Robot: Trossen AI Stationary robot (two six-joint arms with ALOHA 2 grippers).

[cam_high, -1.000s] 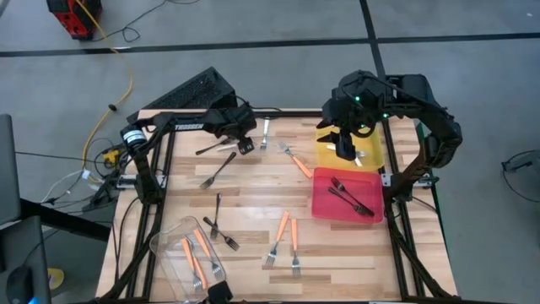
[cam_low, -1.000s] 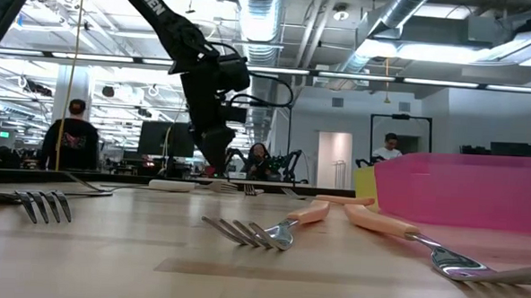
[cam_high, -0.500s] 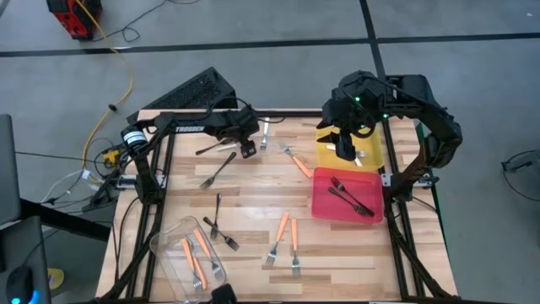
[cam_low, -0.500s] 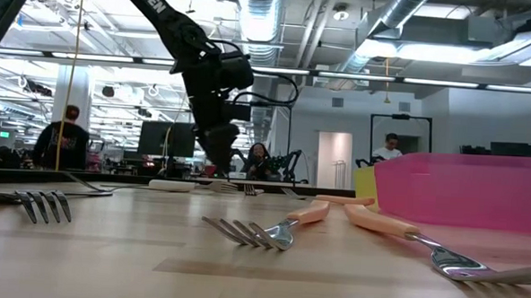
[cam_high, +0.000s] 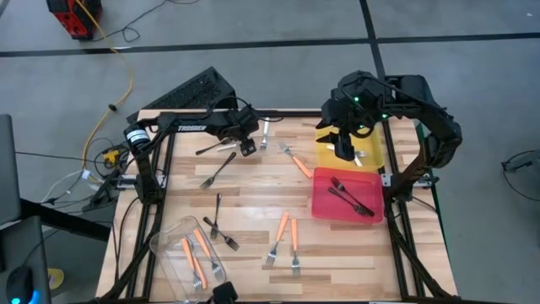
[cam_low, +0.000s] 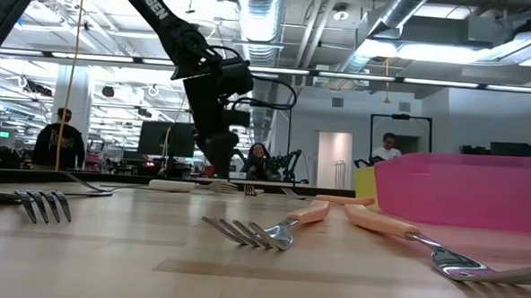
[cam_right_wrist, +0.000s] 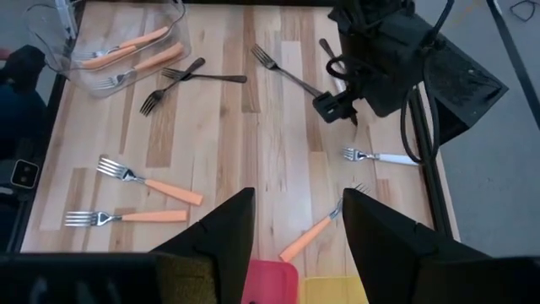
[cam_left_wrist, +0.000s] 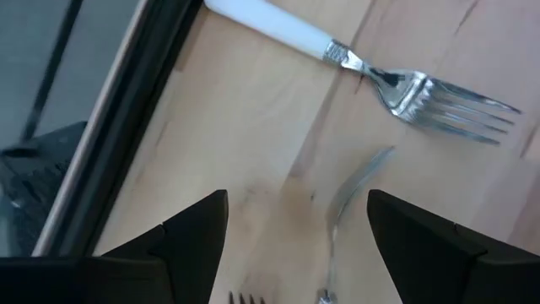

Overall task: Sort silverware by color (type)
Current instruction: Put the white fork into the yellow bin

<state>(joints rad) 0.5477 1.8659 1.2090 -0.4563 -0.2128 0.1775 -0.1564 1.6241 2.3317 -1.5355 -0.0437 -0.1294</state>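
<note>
High view: my left gripper (cam_high: 245,145) open, hovering over far left of desk (cam_high: 253,190), white-handled fork (cam_high: 265,133) just beside it to right, dark fork (cam_high: 216,146) to left. My right gripper (cam_high: 345,152) open and empty over yellow tray (cam_high: 371,154). Dark forks (cam_high: 350,196) in red tray (cam_high: 325,207); orange-handled forks (cam_high: 285,235) near edge.
</note>
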